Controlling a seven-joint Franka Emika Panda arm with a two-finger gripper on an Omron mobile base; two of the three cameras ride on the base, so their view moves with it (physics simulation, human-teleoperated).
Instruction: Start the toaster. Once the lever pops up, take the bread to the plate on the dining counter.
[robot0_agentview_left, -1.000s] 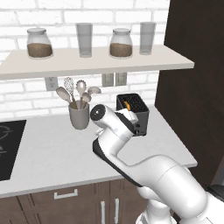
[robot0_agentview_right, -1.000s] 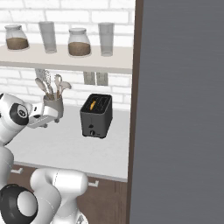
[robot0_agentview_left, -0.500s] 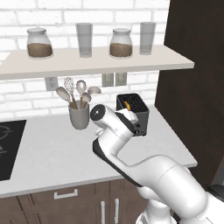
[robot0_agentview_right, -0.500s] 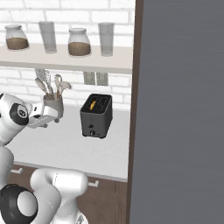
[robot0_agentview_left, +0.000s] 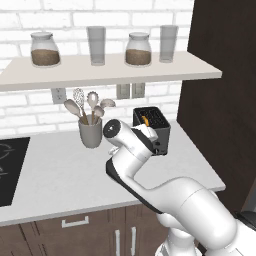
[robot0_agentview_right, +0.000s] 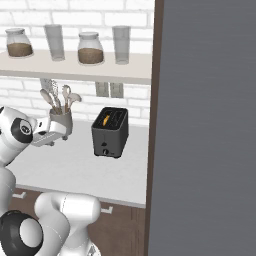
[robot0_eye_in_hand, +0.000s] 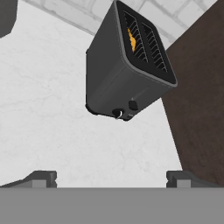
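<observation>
Jaws (robot0_eye_in_hand: 112, 177) spread wide and empty, poised above the white worktop (robot0_eye_in_hand: 48, 109) short of the toaster (robot0_eye_in_hand: 124, 72). The toaster stands near the dark side panel (robot0_agentview_right: 205, 125), the lever (robot0_eye_in_hand: 133, 105) low on its front. Bread (robot0_eye_in_hand: 131, 39) sits in one slot.

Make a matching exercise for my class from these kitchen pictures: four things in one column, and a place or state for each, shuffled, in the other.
Things:
1. bread
2. utensil cup
3. gripper
4. two jars

Places or states:
A. on the wall shelf, beside tall glasses
B. open, holding nothing, short of the toaster
C. down in a slot of the toaster
D. standing on the white worktop, left of the toaster, holding spoons and a whisk

Pairs: 1-C, 2-D, 3-B, 4-A
</observation>
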